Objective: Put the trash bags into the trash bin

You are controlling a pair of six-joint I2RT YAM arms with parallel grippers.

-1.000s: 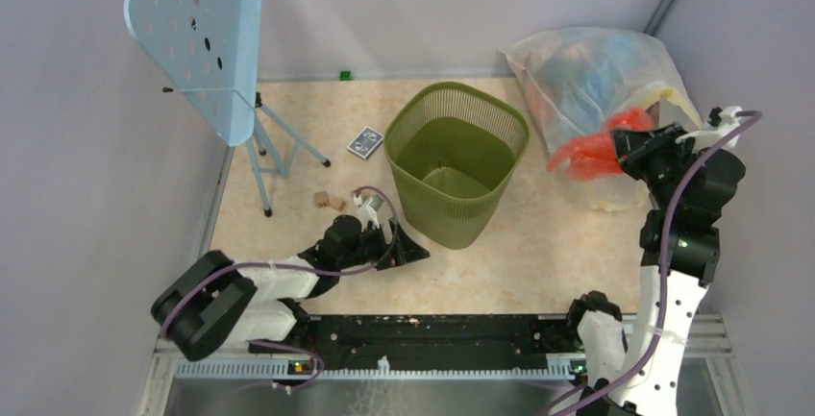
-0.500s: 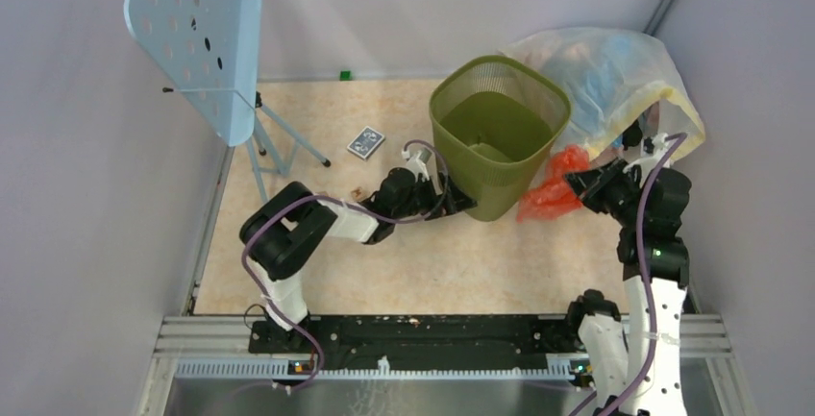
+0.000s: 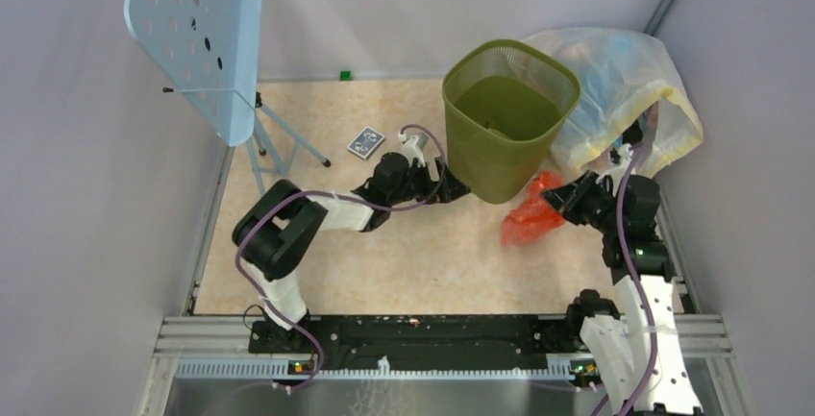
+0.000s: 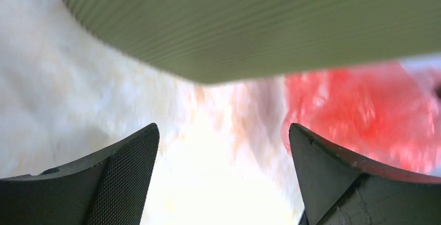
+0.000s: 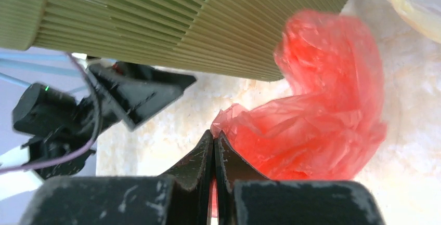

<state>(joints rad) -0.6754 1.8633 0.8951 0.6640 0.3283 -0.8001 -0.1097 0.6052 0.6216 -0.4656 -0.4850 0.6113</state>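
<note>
The left arm reaches low over the desk (image 3: 432, 262), its left claw (image 4: 222, 127) spread wide and empty, tips close to the foot of the trash bin (image 3: 509, 128). The right arm folds down and inward, its right claw (image 5: 213, 134) pinched tight on an edge of the trash bag (image 5: 322, 131). The bag, crumpled translucent red-orange, bunches just ahead of that claw, beside the bin's base and outside it, between the two claws.

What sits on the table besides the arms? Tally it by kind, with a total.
Plastic bags: 2 (red-orange trash bag, clear stuffed bag)
Olive-green trash bin: 1
Pale blue perforated stand: 1
Playing-card pack: 1
Small green block: 1
Total: 6
</note>
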